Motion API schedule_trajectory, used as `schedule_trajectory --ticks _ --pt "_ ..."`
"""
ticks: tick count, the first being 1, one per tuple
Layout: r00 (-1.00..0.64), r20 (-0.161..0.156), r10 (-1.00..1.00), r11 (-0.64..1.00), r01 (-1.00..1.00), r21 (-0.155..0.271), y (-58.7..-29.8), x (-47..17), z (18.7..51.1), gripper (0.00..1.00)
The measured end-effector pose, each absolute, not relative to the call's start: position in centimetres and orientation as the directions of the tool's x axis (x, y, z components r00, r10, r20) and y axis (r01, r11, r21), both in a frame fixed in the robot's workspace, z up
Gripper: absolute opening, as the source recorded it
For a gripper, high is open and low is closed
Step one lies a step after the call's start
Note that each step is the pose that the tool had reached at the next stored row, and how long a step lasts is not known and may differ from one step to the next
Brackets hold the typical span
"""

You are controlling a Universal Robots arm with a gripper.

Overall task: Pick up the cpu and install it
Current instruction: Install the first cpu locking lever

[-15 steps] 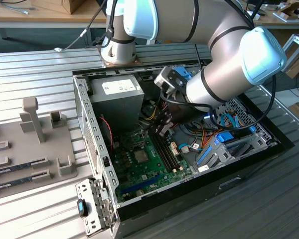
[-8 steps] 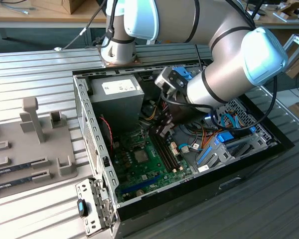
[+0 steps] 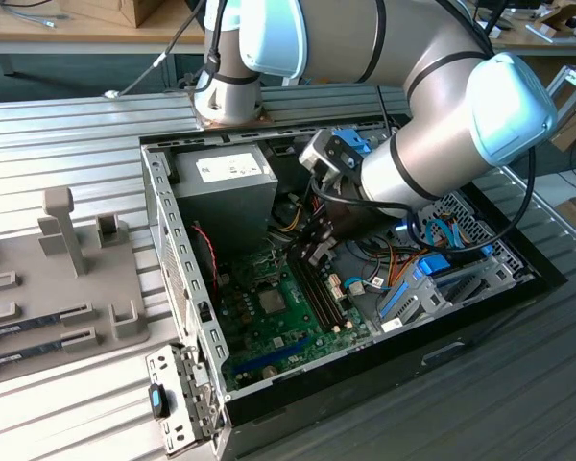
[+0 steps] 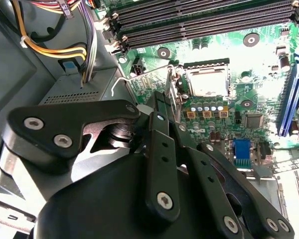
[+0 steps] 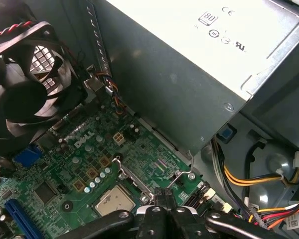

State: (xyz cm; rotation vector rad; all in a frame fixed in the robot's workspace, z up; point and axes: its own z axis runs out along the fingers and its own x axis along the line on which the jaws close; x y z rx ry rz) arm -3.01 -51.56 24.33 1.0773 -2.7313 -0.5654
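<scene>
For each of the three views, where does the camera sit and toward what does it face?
Exterior view: off the arm, above the open case, facing down; the arm and tool show.
Second wrist view: on the arm, facing the motherboard; the tool shows near the socket.
First wrist view: on the arm, facing the power supply and fan; tool at the edge.
Both wrist views share the cpu in its socket.

Exterior view: high, well back, looking down at an angle into the open computer case (image 3: 187, 279). Both wrist views: close above the motherboard (image 4: 214, 64) inside that case, facing down past the gripper (image 5: 162, 195). They share the socket (image 5: 115, 200) beside the gripper's tips.
</scene>
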Motion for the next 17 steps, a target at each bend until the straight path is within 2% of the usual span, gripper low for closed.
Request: schedule_trajectory --ticks 17 --pt "-0.729 0.002 -0.685 0.669 -0.628 0.398 -52.03 -3.01 24.45 0.11"
